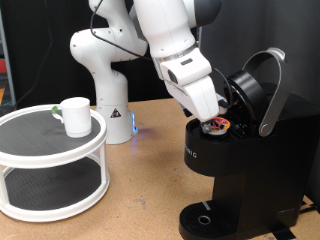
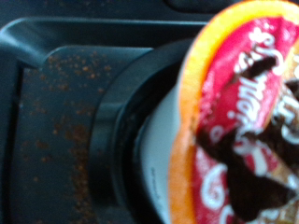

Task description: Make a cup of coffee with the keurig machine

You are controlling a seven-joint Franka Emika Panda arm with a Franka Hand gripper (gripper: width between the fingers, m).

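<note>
The keurig machine [image 1: 240,150] stands lid-up, and the tool [image 1: 213,121] is at its open pod chamber, closed on a red-lidded pod [image 2: 245,121] just above the holder. The cup [image 1: 73,115] sits on a white tiered stand [image 1: 52,165], well apart from the machine, so brewing is undone.

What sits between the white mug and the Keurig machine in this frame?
In the exterior view, the robot's white base stands on the wooden table between the mug and the Keurig machine.
</note>
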